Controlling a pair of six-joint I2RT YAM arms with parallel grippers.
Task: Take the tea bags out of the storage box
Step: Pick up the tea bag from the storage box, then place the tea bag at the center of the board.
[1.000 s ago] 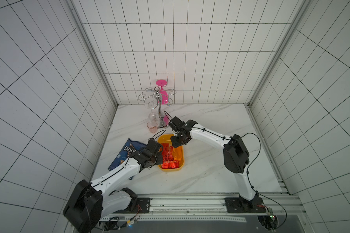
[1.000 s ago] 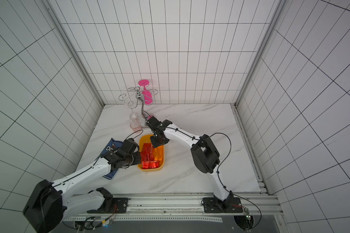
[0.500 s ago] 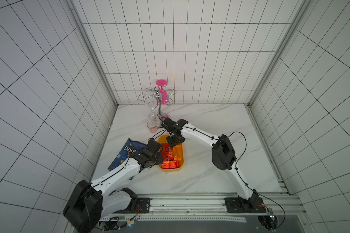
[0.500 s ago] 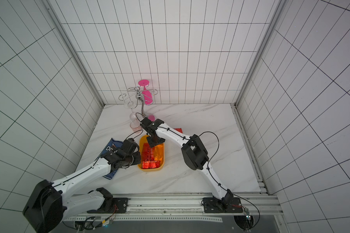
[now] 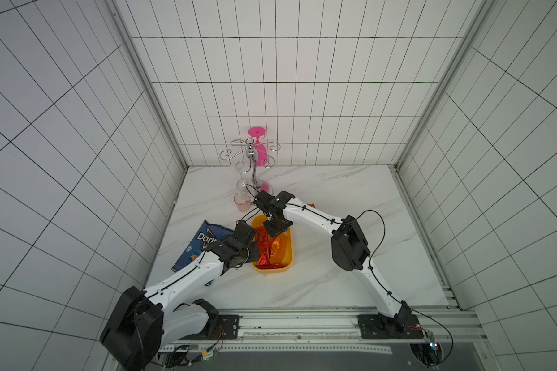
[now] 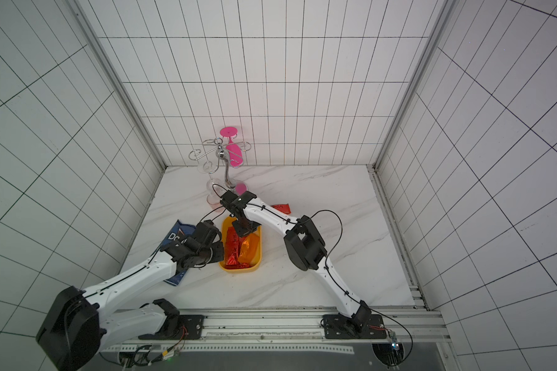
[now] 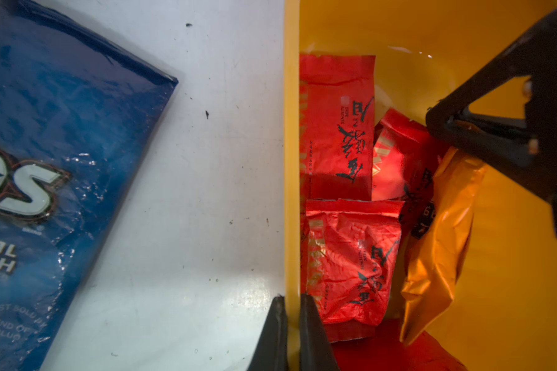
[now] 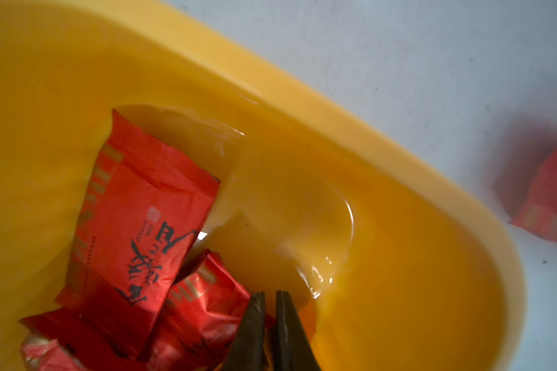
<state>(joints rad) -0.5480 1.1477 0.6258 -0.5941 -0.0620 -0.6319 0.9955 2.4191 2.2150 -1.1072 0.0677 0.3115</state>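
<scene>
The yellow-orange storage box [image 5: 272, 269] [image 6: 238, 269] sits mid-table, holding red tea bags [image 5: 264, 244] [image 7: 338, 128] [image 8: 142, 199] and one orange tea bag [image 5: 282, 245] [image 7: 441, 241] [image 8: 287, 231]. My left gripper [image 7: 291, 297] [image 5: 254, 249] is shut on the box's left wall [image 7: 291, 160], one finger on each side of it. My right gripper [image 8: 270, 294] [image 5: 275, 229] [image 6: 243, 231] reaches down into the box's far end, shut on the upper edge of the orange tea bag. One more red tea bag [image 5: 312, 205] [image 6: 280, 208] [image 8: 553, 205] lies on the table beyond the box.
A blue Doritos bag [image 5: 200, 244] [image 7: 61, 144] lies left of the box, partly under my left arm. A wire glass rack [image 5: 250, 154] with a pink glass stands at the back wall. A clear glass [image 5: 242, 200] sits just left of my right wrist.
My right gripper swung back over the box's far end, dropped in and shut on the orange tea bag. The left gripper kept its hold on the box wall.
</scene>
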